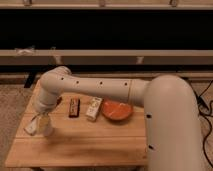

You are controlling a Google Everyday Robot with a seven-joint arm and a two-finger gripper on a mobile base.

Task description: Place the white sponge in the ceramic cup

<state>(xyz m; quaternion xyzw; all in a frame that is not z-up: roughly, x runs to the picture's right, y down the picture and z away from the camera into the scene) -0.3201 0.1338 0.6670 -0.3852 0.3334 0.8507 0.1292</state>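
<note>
- pale wooden slatted table [95,142] carries everything here; at its left end stands the small plain white tapered ceramic cup [44,129], upright, with the robot's two-finger gripper [41,120] hanging right over its rim.
- small off-white soft sponge block: i cannot pick it out with any certainty apart from the gripper and cup; whether it is between the fingers, at the cup's mouth or somewhere else, the view does not settle.
- whether the jaws are clenched or released cannot be told from here.
- handling, as a judgement: the sponge should be very light and squashy, so a grip across its short sides would hold it, and letting go low over the rim matters because it is about as wide as the cup.
- the cup looks light, hard and easy to tip, so a sideways nudge is the risk.
- further right, well apart from the cup, lie a dark brown bar [74,106], a white printed carton [93,108] and a wide orange bowl [117,110].
</note>
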